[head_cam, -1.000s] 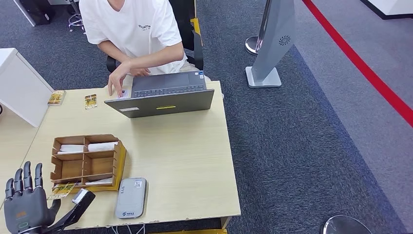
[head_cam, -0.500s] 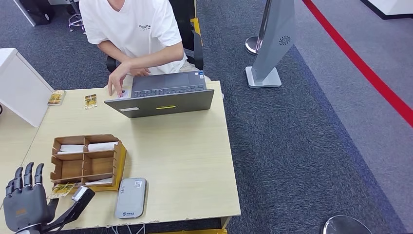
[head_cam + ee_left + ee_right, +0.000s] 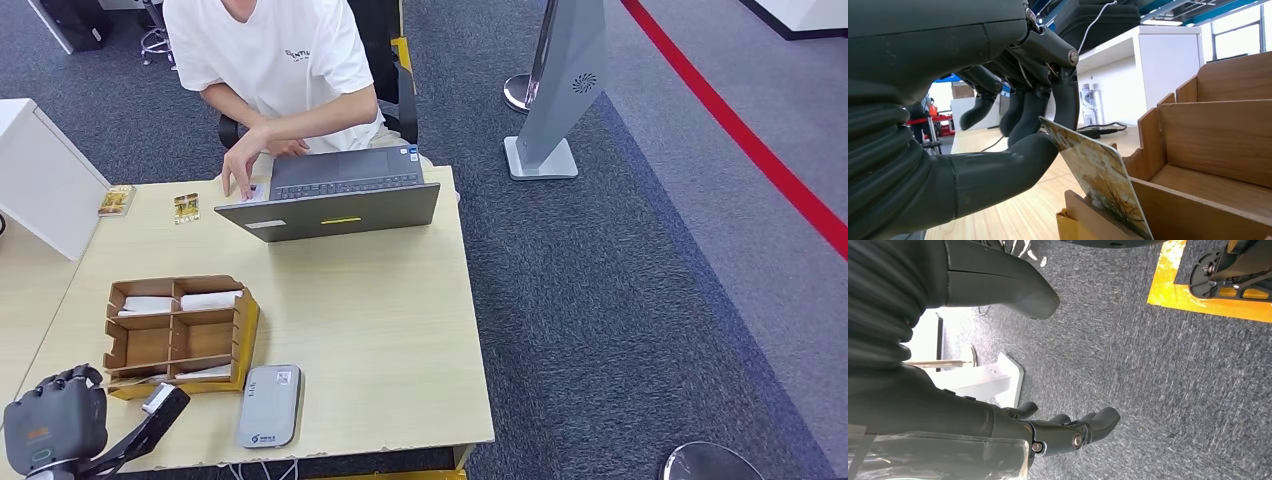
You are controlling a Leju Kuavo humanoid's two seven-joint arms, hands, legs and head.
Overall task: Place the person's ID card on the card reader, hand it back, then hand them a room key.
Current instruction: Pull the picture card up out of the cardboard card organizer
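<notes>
- Fingers of the left hand (image 3: 45, 425) are curled down at the near left corner of the tabletop (image 3: 380, 330), just in front of the wooden organiser (image 3: 180, 335).
- Close up, the left wrist view shows that hand (image 3: 1013, 125) pinching a room key card (image 3: 1098, 182) — a printed card with a yellowish picture — between the thumb and the darker fingers (image 3: 1065, 107); the card stands tilted in the organiser's (image 3: 1218, 145) nearest slot, its lower edge down behind the front wall.
- White cards lie in the organiser's far compartments, and a grey card reader (image 3: 268, 405) lies flat just beside its right side, near the front edge of the tabletop.
- Across the tabletop a person in a white T-shirt (image 3: 270, 60) sits behind an open laptop (image 3: 335, 195), one hand (image 3: 240, 165) touching the tabletop beside it, on a small pale card whose kind I cannot tell.
- Two small printed cards (image 3: 150, 203) lie near the far left corner, well apart from the organiser.
- Right hand (image 3: 1068, 432) hangs over grey carpet (image 3: 1168, 370) — its fingers loosely apart and holding nothing.
</notes>
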